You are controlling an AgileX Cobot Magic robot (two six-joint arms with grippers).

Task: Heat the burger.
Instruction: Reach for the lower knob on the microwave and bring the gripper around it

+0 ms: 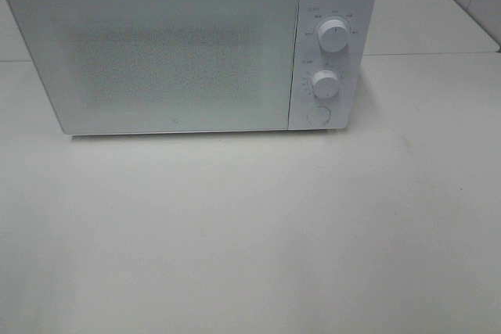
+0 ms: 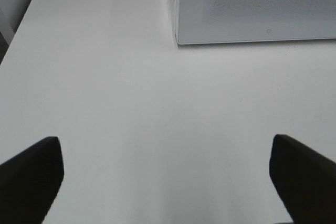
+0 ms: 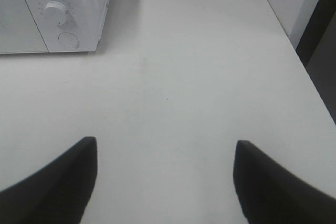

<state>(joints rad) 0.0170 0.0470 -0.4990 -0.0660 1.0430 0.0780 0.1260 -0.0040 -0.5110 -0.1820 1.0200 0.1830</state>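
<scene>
Closed microwave [image 1: 156, 52]; left gripper [image 2: 166, 174], right gripper [image 3: 165, 177] wide

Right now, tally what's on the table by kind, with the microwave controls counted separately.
White microwave: 1
Knobs: 2, upper knob and lower knob
Round button: 1
Total: 4

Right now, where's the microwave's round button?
Exterior high view: the round button sits low on the microwave's right-side control panel, directly below the lower knob.
</scene>
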